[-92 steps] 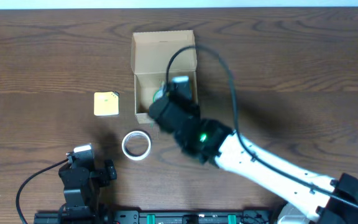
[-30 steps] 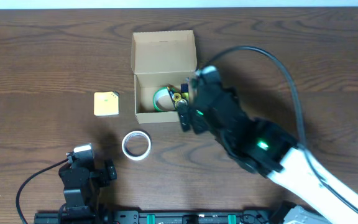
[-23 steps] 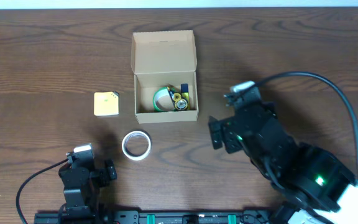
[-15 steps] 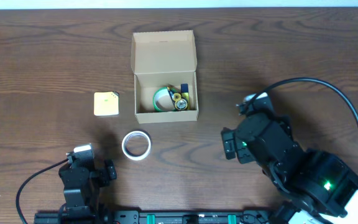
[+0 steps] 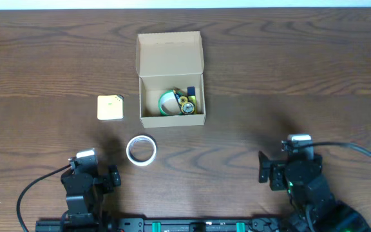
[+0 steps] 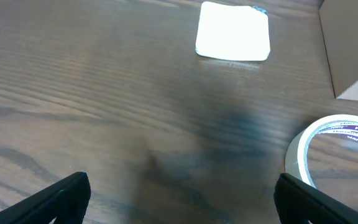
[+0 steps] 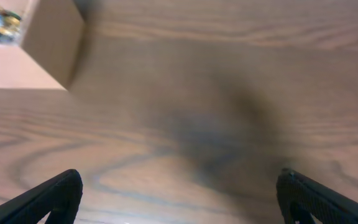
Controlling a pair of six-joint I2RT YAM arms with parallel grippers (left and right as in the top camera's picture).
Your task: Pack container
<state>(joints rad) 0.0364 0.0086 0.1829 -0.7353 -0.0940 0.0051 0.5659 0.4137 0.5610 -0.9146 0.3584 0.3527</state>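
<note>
The container (image 5: 146, 90), a tan cardboard box, stands at the table's middle back with its flap lid (image 5: 169, 51) open toward the far side. Inside lie a green tape roll (image 5: 166, 103) and some small gold and blue items (image 5: 187, 103). My right gripper (image 5: 288, 161) hangs near the front right, well away from the box, open and empty (image 7: 179, 186); the container's corner (image 7: 48, 43) shows at the upper left of its view. My left gripper (image 5: 89, 169) rests at the front left, open over bare wood (image 6: 182, 186).
A white tape roll (image 5: 141, 150) lies in front of the box, just ahead of my left gripper and to its right (image 6: 334, 149). A small yellow square pad (image 5: 110, 107) sits left of the box (image 6: 233, 31). Dark wood runs to every edge.
My right arm has pulled out of the box and back to the front right, open and empty, uncovering the items inside. The left arm has not moved.
</note>
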